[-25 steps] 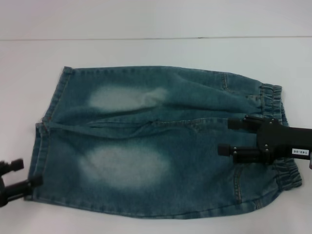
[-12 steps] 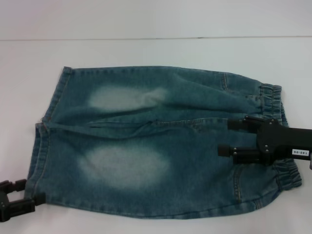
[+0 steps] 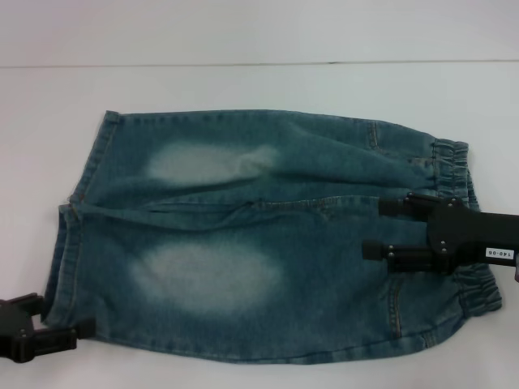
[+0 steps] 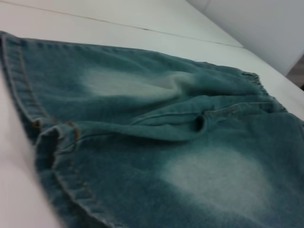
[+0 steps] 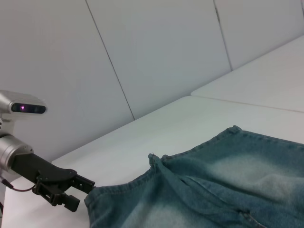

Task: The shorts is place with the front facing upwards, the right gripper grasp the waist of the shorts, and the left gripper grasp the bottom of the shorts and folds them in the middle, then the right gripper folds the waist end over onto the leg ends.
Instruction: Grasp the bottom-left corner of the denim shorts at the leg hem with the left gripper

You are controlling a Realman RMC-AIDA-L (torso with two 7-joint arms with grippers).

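Observation:
The blue denim shorts lie flat on the white table, with the elastic waist on the right and the leg hems on the left. My right gripper hovers open over the shorts just inside the waistband, fingers pointing toward the legs. My left gripper is open at the near corner of the near leg's hem, one finger lying along the shorts' near edge. The right wrist view shows the left gripper right at that hem corner. In the left wrist view, the legs fill much of the frame from close up.
The white table runs out beyond the shorts on all sides, and a seam line crosses it at the far side. A pale panelled wall stands behind the table in the right wrist view.
My left gripper has slid toward the near table edge and slightly right, reaching the near hem corner. The right gripper and the shorts have not moved.

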